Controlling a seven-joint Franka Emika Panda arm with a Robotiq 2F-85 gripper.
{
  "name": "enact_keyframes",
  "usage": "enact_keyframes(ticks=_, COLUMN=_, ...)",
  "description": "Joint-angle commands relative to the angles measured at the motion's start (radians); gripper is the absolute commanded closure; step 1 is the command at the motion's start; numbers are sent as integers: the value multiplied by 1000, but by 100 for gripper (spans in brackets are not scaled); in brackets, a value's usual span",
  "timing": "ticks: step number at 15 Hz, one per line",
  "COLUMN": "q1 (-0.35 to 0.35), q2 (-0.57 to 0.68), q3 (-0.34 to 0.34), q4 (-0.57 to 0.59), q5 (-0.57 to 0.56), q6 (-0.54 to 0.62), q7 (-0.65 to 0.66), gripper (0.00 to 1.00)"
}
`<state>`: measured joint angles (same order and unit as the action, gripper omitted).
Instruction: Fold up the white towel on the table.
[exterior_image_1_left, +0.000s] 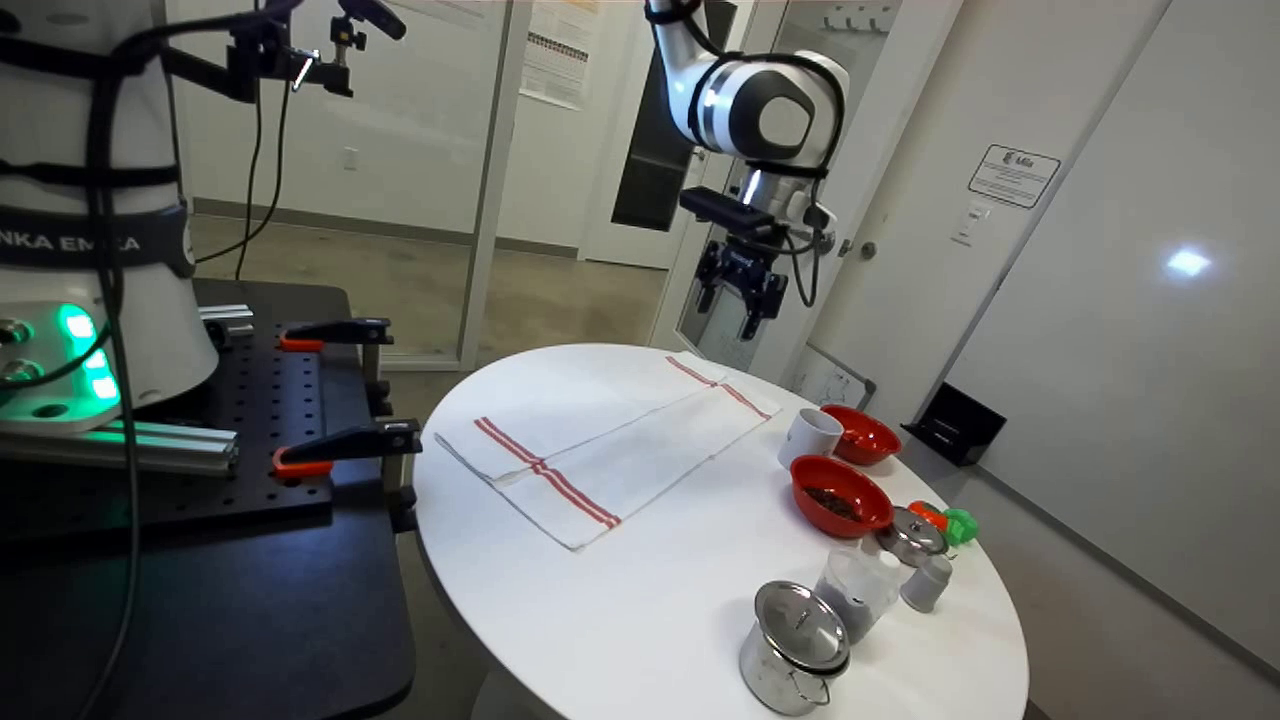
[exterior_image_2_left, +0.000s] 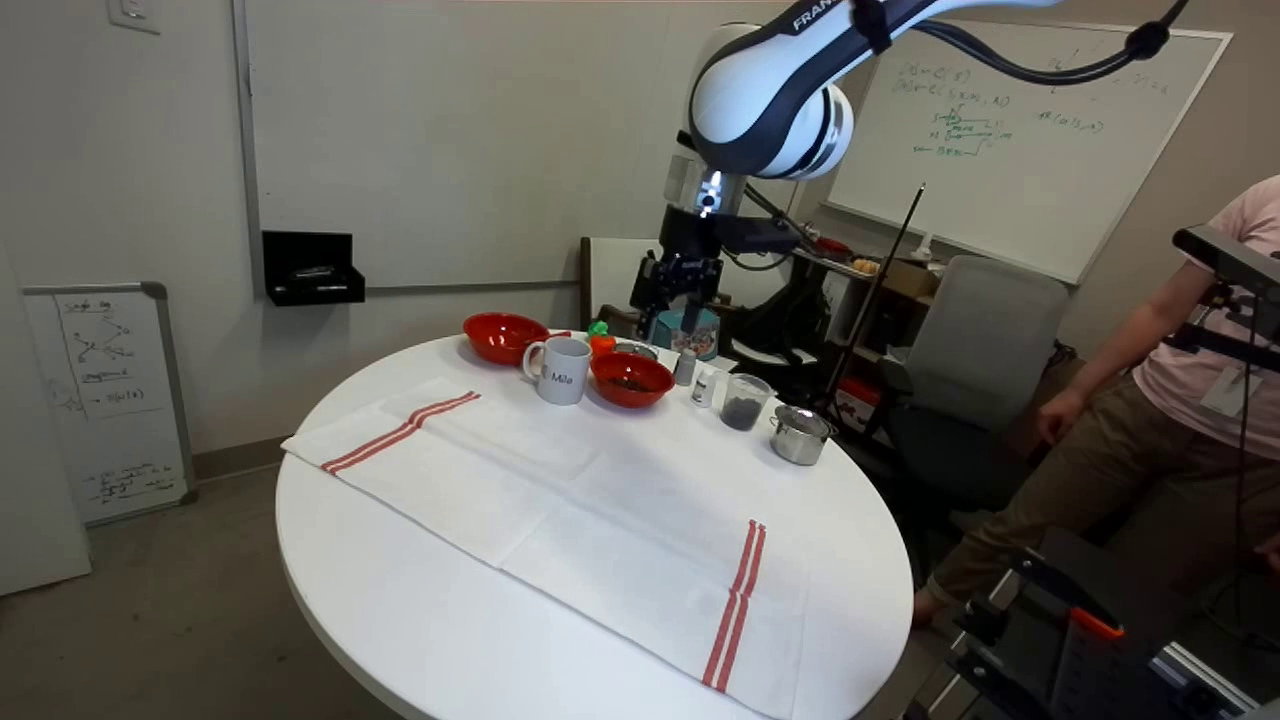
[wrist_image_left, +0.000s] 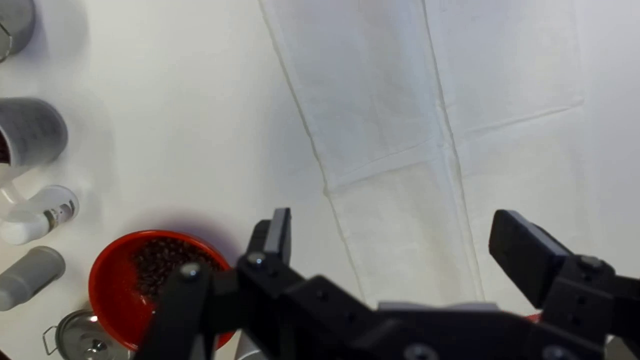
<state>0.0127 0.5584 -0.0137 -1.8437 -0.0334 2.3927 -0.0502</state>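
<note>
I hold my gripper high over the table, jaws wide apart and empty, likely ready for an edge. The towel lies flat on the table, part-folded perhaps, its creases faint; mug and pot stand toward the table's rim, presumably leaving folding room.

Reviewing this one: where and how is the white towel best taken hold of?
The white towel lies thin and flat on the table, so an outer edge seems the likeliest pinch: the middle of the long side facing the white mug. I'd come straight down from above with the open gripper, jaws astride that edge.
</note>
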Motion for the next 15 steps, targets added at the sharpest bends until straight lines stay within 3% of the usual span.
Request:
enact_keyframes(ticks=1, q1=-17, q2=111, q3=-5, q4=143, q5=-59, q6=-69, q7=-85, gripper=0)
enact_keyframes(ticks=5, q1=1, q2=223, q3=-21, q4=294, q5=-125, q6=-86, q7=-92, gripper=0)
enact_keyframes(ticks=15, q1=-2, q2=490, q3=6, q4=580, q5=-89, q6=-154, q7=-81, gripper=0)
